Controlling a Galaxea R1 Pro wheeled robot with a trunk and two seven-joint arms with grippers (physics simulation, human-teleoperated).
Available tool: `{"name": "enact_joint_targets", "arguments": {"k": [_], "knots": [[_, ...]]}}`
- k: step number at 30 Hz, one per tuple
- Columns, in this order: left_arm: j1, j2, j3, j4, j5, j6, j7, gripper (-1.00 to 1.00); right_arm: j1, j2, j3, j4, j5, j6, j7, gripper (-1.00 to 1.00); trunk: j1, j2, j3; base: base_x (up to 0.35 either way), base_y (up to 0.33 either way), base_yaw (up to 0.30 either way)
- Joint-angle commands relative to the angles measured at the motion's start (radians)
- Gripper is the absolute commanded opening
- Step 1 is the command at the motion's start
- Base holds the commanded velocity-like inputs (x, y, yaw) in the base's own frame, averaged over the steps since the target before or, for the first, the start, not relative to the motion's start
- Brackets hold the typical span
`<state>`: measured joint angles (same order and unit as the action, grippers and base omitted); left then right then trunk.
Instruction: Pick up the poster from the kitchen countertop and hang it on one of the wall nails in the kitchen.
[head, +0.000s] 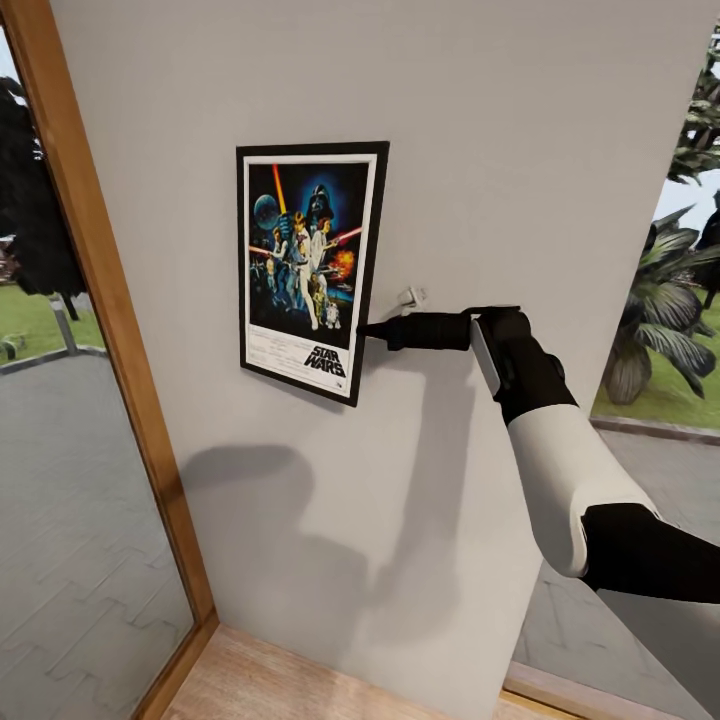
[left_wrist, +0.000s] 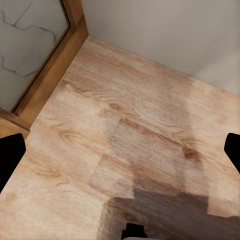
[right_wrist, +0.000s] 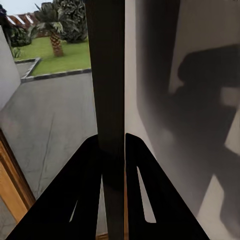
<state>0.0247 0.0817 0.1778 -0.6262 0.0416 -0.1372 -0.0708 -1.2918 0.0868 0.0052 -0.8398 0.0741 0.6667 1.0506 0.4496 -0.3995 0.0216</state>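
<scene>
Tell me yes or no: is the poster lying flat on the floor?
No. The poster is up against the grey wall, its right edge pinched by the right gripper.

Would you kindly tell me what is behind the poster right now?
Behind the poster is the plain light-grey wall. The right gripper pinches the frame's right edge. Whether a nail sits behind it cannot be seen; the poster covers that spot.

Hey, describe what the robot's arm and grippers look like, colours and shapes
The right arm has a white rounded forearm shell between black sections, ending in a slim black right gripper. Its fingers are black, triangular, with slot cutouts. The left gripper's fingers are plain black.
</scene>
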Motion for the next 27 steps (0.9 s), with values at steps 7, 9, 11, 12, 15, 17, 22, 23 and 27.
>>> {"name": "enact_joint_targets", "arguments": {"k": [7,9,11,12,15,17,22,23,27], "knots": [[0.000,0.000,0.003,-0.001,0.004,-0.001,-0.007,1.00,0.000,0.001,-0.002,-0.002,0.006,0.007,0.006,-1.00,0.000,-0.001,0.000,0.050,0.000,0.000],[0.000,0.000,0.003,-0.001,0.004,-0.001,-0.007,1.00,0.000,0.001,-0.001,-0.002,0.006,0.007,0.006,-1.00,0.000,-0.001,0.000,0.019,0.000,0.000],[0.000,0.000,0.003,-0.001,0.004,-0.001,-0.007,1.00,-0.001,0.001,-0.001,-0.003,0.006,0.007,0.006,-1.00,0.000,-0.001,0.000,0.011,0.000,0.000],[0.000,0.000,0.003,-0.001,0.004,-0.001,-0.007,1.00,-0.001,0.001,-0.001,-0.003,0.006,0.007,0.006,-1.00,0.000,-0.001,0.000,0.007,0.000,0.000],[0.000,0.000,0.003,-0.001,0.004,-0.001,-0.007,1.00,-0.001,0.001,-0.001,-0.004,0.006,0.007,0.006,-1.00,0.000,-0.001,0.000,0.004,0.000,0.000],[0.000,0.000,0.004,-0.001,0.004,-0.001,-0.007,1.00,-0.001,0.001,-0.001,-0.004,0.006,0.007,0.006,-1.00,0.000,-0.001,0.000,0.002,0.005,0.000],[0.000,0.000,0.003,0.000,0.004,-0.001,-0.007,1.00,-0.001,0.001,-0.001,-0.004,0.006,0.007,0.006,-1.00,0.000,-0.001,0.000,0.019,0.088,0.000],[0.000,0.000,0.003,0.000,0.004,-0.001,-0.007,1.00,-0.001,0.001,-0.001,-0.004,0.006,0.007,0.006,-1.00,0.000,-0.001,0.000,0.011,0.118,0.000],[0.000,0.000,0.003,0.000,0.004,-0.001,-0.007,1.00,-0.001,0.001,-0.001,-0.004,0.006,0.007,0.006,-1.00,0.000,-0.001,0.000,0.005,0.059,0.000]]}}
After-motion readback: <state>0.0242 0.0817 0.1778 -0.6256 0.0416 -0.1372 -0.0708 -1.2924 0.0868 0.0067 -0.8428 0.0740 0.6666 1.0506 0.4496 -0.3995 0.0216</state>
